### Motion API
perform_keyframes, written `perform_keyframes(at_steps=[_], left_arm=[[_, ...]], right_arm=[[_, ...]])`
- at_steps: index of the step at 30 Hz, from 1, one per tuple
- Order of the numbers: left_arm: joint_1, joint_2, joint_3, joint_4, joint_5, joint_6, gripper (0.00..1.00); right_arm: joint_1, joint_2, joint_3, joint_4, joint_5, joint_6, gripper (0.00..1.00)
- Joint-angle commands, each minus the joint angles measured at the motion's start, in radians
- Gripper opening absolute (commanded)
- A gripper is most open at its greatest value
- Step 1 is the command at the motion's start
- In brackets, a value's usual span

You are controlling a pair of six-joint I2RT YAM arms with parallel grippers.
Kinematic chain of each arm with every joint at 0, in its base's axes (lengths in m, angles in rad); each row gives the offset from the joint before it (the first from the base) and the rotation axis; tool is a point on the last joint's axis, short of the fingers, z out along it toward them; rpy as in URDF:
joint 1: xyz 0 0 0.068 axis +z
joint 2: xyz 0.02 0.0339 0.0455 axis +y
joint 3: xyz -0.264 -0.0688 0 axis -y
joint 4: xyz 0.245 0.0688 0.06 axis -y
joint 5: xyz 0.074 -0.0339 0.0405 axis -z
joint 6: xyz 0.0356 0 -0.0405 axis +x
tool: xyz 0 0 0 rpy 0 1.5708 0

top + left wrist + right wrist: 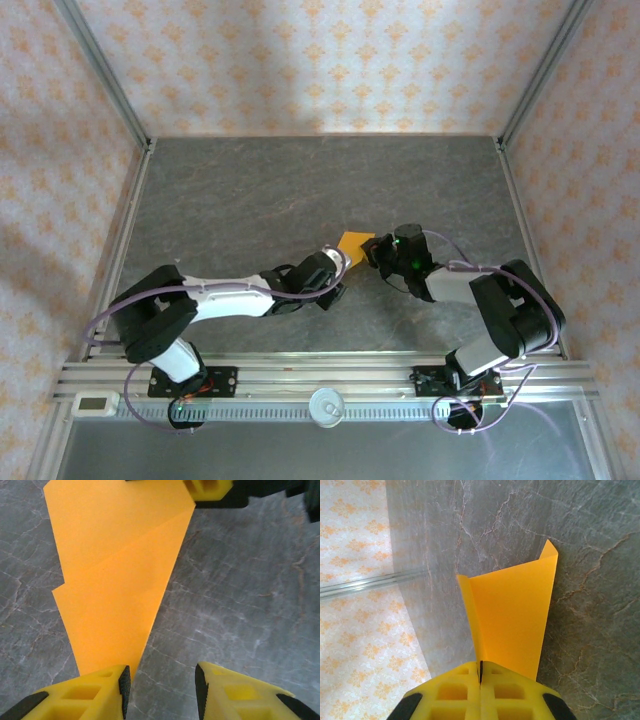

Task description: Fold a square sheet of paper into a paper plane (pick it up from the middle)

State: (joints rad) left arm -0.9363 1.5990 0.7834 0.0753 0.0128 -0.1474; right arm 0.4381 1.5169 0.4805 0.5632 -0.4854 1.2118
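The orange sheet of paper [355,243] is folded into a tapering, pointed shape with overlapping flaps and sits mid-table between the two grippers. My right gripper [481,667] is shut on one end of it, and the paper [512,612] rises from the jaws with a side flap bent up. In the left wrist view the paper [117,575] narrows toward my left finger [107,690], its tip ending at that finger's inner side. My left gripper [162,682] is open over bare table with nothing between its pads. From above, the left gripper [338,263] is just near-left of the paper and the right gripper [379,249] at its right edge.
The grey stone-patterned table [260,190] is ringed by metal frame rails [130,210] and patterned walls. A small white device [97,403] and a round knob [326,406] sit on the near rail by the arm bases.
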Motion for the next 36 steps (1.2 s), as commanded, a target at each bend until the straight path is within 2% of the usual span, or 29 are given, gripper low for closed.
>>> perform_keyframes(at_steps=[1,9,21,28,36], left_arm=[[-0.008,0.027,0.046,-0.046,-0.109,0.052,0.42],[-0.042,0.079,0.072,-0.06,-0.178,0.084,0.39],[-0.1,0.153,0.093,-0.069,-0.343,0.11,0.34],[-0.12,0.17,0.096,-0.07,-0.375,0.115,0.3],[-0.124,0.136,0.085,-0.045,-0.392,0.097,0.3]], right_arm=[[0.01,-0.021,0.0,0.02,0.028,0.011,0.0],[0.018,-0.013,0.012,0.017,0.027,0.013,0.0],[0.025,-0.01,0.021,-0.011,0.037,0.005,0.0],[0.028,-0.007,0.023,-0.018,0.039,0.001,0.0],[0.028,0.001,0.024,-0.027,0.042,-0.004,0.0]])
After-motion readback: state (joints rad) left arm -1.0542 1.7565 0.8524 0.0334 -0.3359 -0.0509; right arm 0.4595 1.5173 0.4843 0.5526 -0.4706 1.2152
